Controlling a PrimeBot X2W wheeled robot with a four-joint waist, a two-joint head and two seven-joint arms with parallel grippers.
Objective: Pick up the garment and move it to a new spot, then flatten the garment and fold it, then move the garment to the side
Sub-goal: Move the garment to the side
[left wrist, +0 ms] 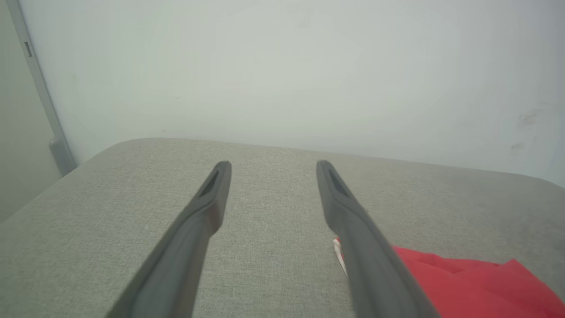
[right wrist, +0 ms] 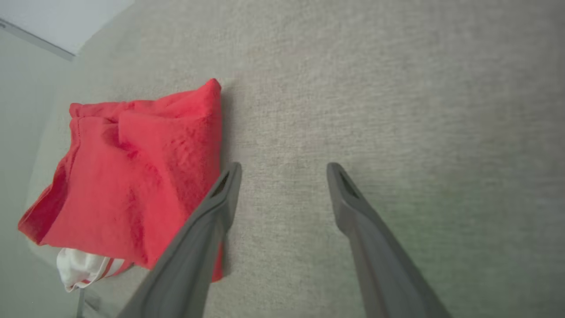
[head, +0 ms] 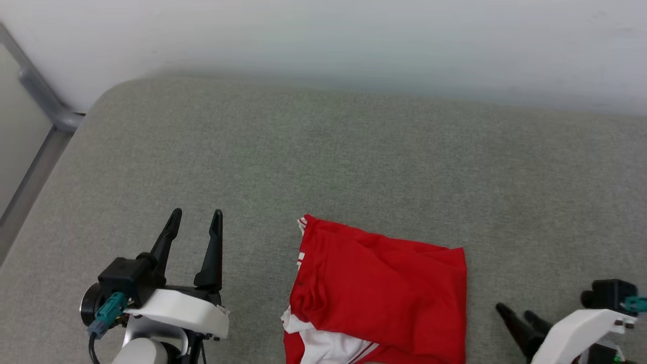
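The folded red jersey (head: pixel 384 293) lies at the near edge of the grey fabric cushion (head: pixel 354 151). The left gripper (head: pixel 197 215) and right gripper (head: pixel 513 309) flank it, their fingers spread apart, holding nothing.

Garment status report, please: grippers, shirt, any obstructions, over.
Left gripper open, empty, left of the garment. Right gripper open, empty, to its right. Garment folded, lying on the grey cushion, untouched. Nothing in the way.
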